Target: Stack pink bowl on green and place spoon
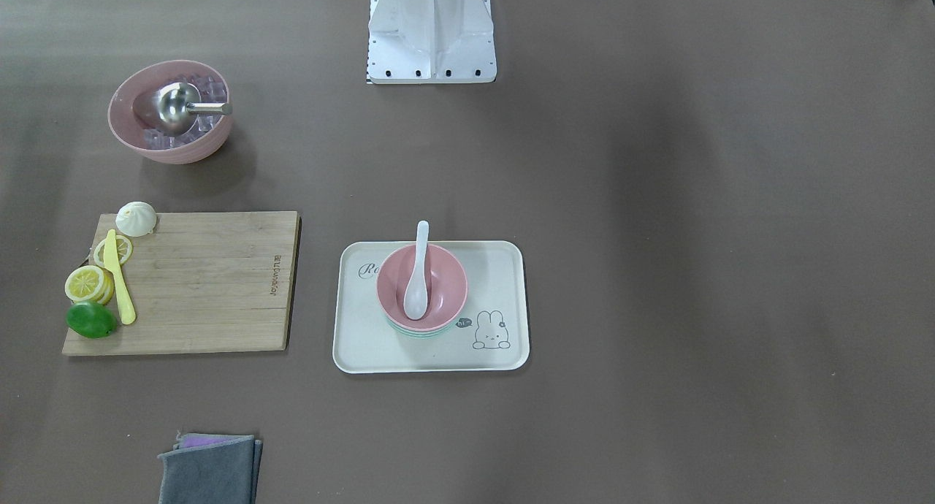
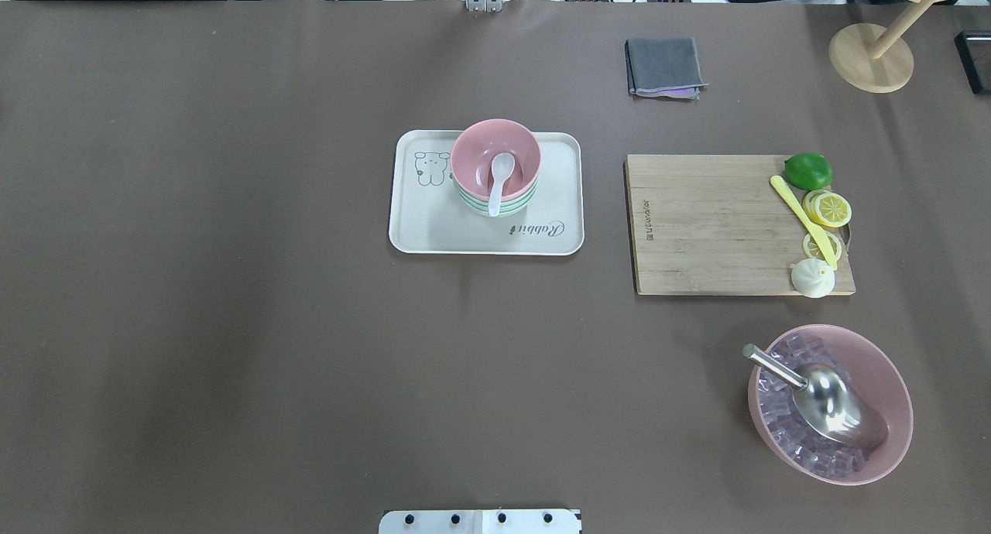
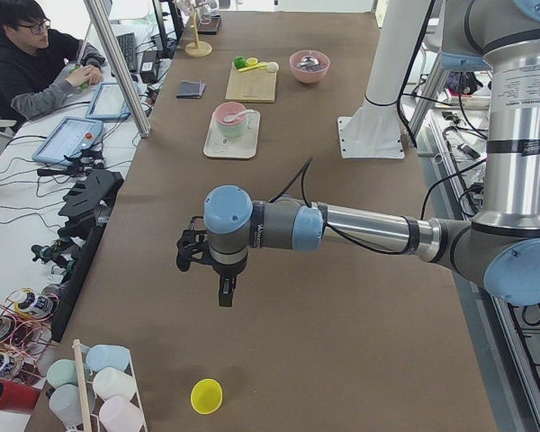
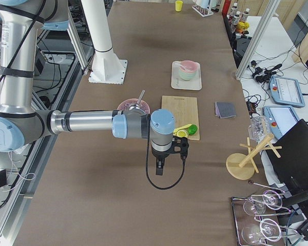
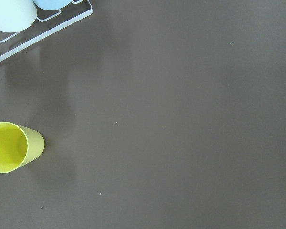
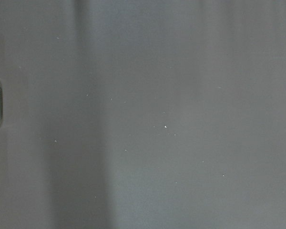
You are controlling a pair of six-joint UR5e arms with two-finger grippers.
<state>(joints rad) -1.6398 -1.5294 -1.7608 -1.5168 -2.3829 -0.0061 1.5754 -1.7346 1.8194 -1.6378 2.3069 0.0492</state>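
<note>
The pink bowl (image 1: 445, 274) sits stacked on the green bowl (image 1: 416, 334), of which only the rim shows, on a cream rabbit tray (image 1: 365, 343) at the table's middle. A white spoon (image 1: 418, 277) lies in the pink bowl, handle over the rim. The stack also shows in the overhead view (image 2: 476, 155). My left gripper (image 3: 225, 297) hangs over bare table at the left end, far from the tray. My right gripper (image 4: 159, 169) hangs at the right end. Both show only in side views, so I cannot tell if they are open or shut.
A wooden cutting board (image 2: 712, 224) holds a lime, lemon slices, a yellow knife and a bun. A large pink bowl (image 2: 890, 387) holds ice cubes and a metal scoop. Folded grey cloths (image 2: 664, 66) lie beyond. A yellow cup (image 5: 9, 147) and a cup rack (image 5: 43, 28) stand below the left wrist.
</note>
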